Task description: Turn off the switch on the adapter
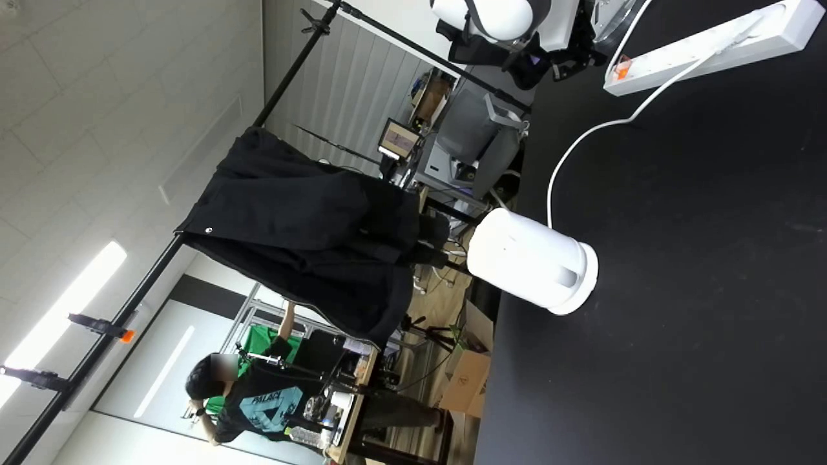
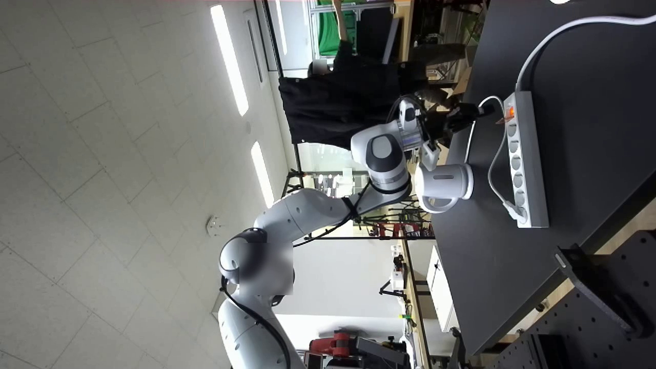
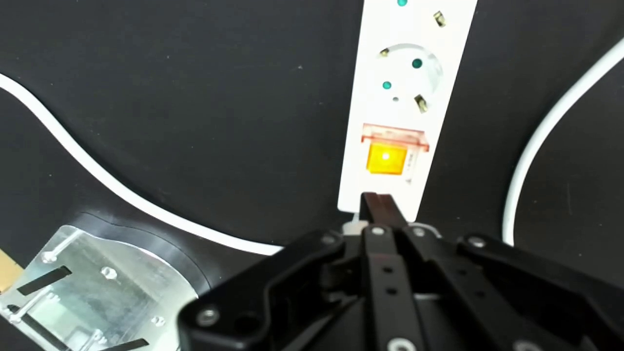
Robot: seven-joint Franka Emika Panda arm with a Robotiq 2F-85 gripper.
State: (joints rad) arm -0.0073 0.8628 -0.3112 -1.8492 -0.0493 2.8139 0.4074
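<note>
1. On the dark tabletop [image 3: 243, 97] lies the adapter [image 3: 402, 112]; just above its switch end hangs the gripper [image 3: 378, 196], jaws closed together, holding nothing.
2. A straight descent might miss the orange switch [image 3: 386, 160], since the jaws seem lined up short of it; overreach could snag the raised cover [image 3: 394, 134].
3. A slanted push might slide the adapter.
4. The wrist view shows the cover clearly; both exterior views add a plug [image 2: 514, 211] seated at the adapter's opposite end.

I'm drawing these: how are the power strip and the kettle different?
The power strip is a long bar; the kettle is a rounded jug. The power strip lies flat; the kettle stands upright. The power strip has round sockets; the kettle has a handle. Both are white.
</note>
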